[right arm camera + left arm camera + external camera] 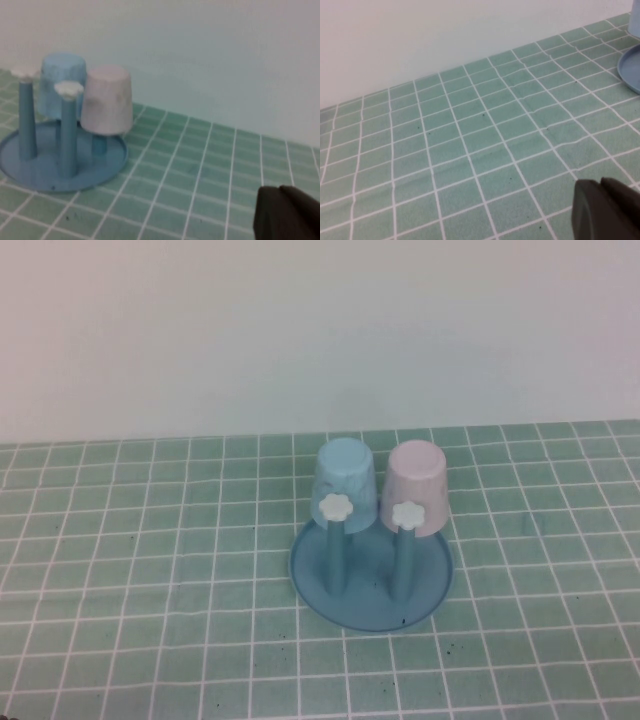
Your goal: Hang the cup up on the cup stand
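On tiled table, high view: cup sits inverted on rear-right peg of cup stand, beside blue cup. L wrist view: left gripper clenched, empty. R wrist view: right gripper clenched, empty, well apart from stand.

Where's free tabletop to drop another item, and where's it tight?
Free: tiled table left, right and in front of the cup stand. Crowded: on the stand, pink cup and blue cup side by side. Left gripper and right gripper are shut, clear of the stand.
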